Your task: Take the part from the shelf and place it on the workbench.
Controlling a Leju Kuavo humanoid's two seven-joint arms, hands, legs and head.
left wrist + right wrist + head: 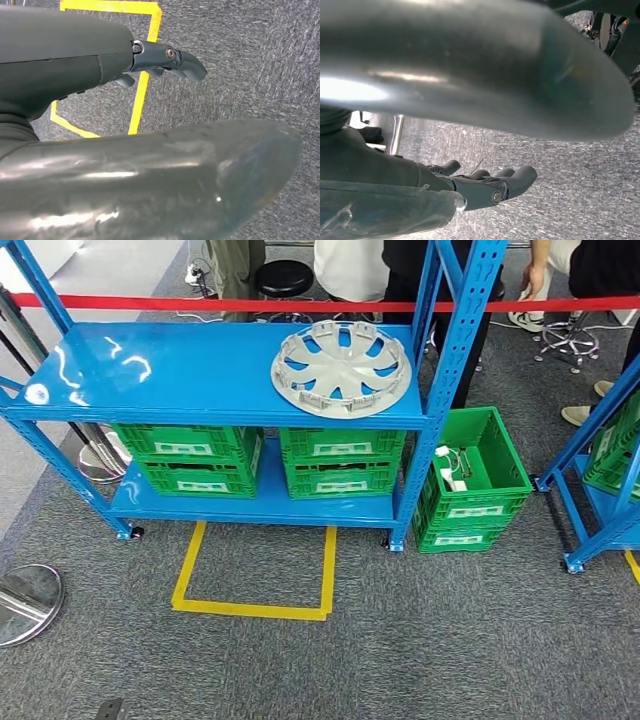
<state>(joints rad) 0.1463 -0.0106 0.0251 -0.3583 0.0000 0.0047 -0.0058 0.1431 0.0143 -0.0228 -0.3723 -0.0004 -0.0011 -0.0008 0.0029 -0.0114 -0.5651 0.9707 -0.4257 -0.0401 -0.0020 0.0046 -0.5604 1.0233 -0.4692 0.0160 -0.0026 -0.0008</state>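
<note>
The blue shelf (189, 370) carries the task's part on its top board: a grey wheel cover (341, 367) lying flat near the board's right end, close to the front edge and just beside the right upright. Below, on the lower board, 2 stacks of green crates (260, 460) sit side by side, and another green crate (472, 480) stands on the carpet off the shelf's right end. A yellow tape outline (256, 580) marks the floor in front.

The left hand (166, 62) hangs over the carpet, released and holding nothing, with its fingers loosely extended. The right hand (490, 182) hangs likewise, free of any load.

The wheel cover looks like light, thin moulded plastic: stiff enough to lift flat, but wide, smooth and prone to flex. Taking the rim at opposite edges with both hands seems safest.
</note>
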